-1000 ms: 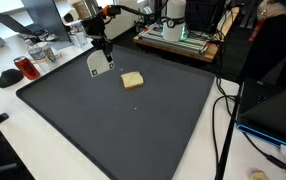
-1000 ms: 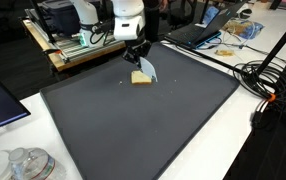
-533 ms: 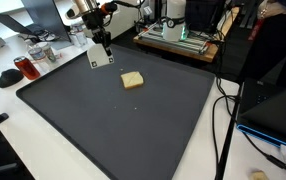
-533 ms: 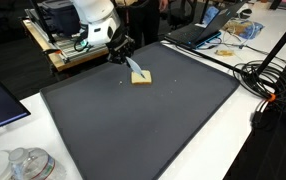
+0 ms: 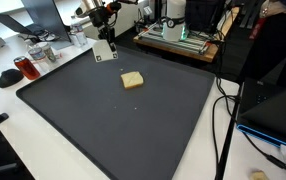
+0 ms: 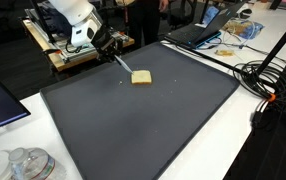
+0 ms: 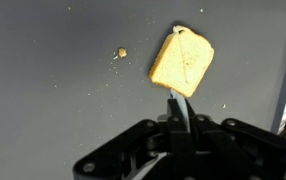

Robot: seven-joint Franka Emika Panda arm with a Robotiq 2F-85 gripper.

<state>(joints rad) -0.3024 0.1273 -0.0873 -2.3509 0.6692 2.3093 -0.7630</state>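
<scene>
bread [image 7: 181, 62]: golden tan; mat [image 5: 113, 120]: dark grey; flat blade [image 5: 104, 50]: white; pincer [image 7: 180, 120]: black; table [image 5: 28, 125]: white

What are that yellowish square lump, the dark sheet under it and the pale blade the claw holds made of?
The square lump looks like bread or toast: golden, porous face, a crumb nearby. The dark sheet seems matte rubber or foam, without shine. The pale blade in the shut gripper looks like smooth plastic, possibly painted metal.

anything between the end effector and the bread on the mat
Yes, the white flat tool that the end effector grips points toward the bread; a crumb lies off to the side.
</scene>
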